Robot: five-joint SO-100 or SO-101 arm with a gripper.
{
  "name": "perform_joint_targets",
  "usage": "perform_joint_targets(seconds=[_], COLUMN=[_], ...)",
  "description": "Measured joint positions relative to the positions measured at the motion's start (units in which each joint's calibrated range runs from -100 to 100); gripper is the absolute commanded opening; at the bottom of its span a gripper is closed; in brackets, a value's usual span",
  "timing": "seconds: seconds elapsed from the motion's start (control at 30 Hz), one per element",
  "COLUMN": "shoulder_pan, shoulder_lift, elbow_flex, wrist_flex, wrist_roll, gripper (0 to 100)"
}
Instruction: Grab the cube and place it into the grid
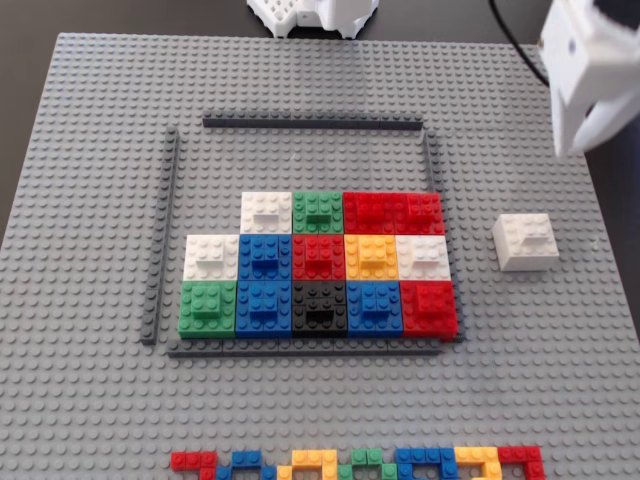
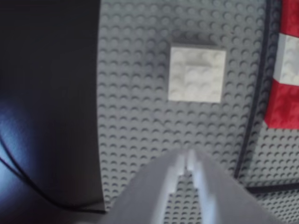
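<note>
The white cube [image 1: 525, 241] sits alone on the grey studded baseplate [image 1: 100, 380], to the right of the grid [image 1: 318, 258]. The grid is made of coloured square blocks in three rows inside thin dark grey strips; its back part is bare. In the wrist view the cube [image 2: 196, 74] lies ahead of my gripper [image 2: 187, 155], whose fingertips meet with nothing between them. The grid's red and white blocks [image 2: 285, 105] show at that view's right edge. In the fixed view my gripper [image 1: 574, 140] hangs above the plate's right edge, behind the cube and apart from it.
A line of small flat mixed-colour bricks [image 1: 360, 463] runs along the plate's front edge. The white arm base [image 1: 315, 14] stands at the back, with a black cable [image 1: 508, 38] beside it. Dark table [image 2: 46, 93] lies beyond the plate's edge.
</note>
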State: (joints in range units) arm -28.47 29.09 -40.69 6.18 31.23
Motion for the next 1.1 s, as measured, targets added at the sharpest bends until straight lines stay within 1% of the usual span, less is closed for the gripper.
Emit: perform_joint_targets(seconds=[0.03, 0.1, 0.2, 0.27, 0.6, 1.1], shoulder_pan=[0.2, 0.9, 1.7, 2.5, 5.0, 4.7], shoulder_lift=[1.2, 3.0, 5.3, 5.9, 7.5, 10.3], elbow_flex=[-0.7, -2.0, -4.1, -4.5, -4.9, -2.3], wrist_flex=[0.0, 0.0, 0.0, 0.0, -1.3, -3.2], wrist_roll=[0.0, 0.0, 0.0, 0.3, 0.5, 0.1], gripper=[1, 7, 26, 29, 29, 29])
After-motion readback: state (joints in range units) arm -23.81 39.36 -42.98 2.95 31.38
